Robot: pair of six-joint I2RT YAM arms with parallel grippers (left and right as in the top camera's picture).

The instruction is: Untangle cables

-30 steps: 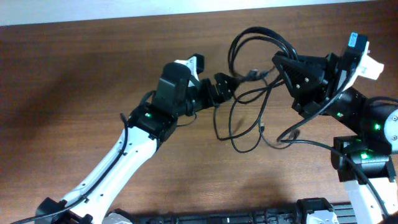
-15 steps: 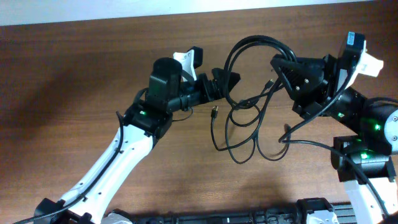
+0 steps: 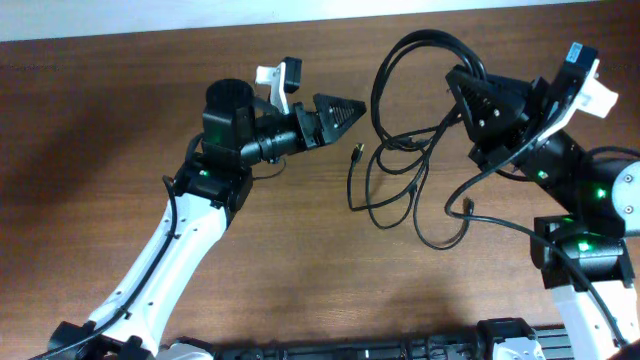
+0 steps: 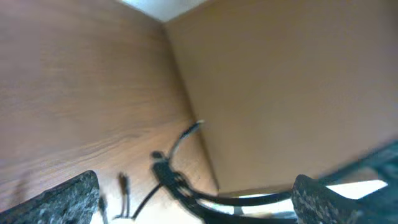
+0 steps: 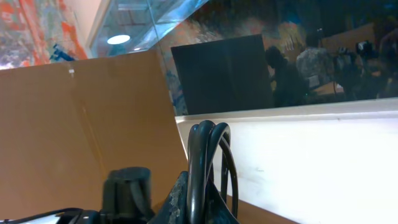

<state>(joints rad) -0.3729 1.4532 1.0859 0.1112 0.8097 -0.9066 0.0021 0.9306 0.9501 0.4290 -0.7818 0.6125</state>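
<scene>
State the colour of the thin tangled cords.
The thin flexible cables are black; clearest overhead.

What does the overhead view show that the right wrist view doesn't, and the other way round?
Only overhead: the left gripper, open and apart from the cables, whose loose loops and a plug end trail over the table. Only right wrist: a close look at several cable strands rising side by side from its grip, with a dark panel behind. Both: the right gripper shut on the cables.
</scene>
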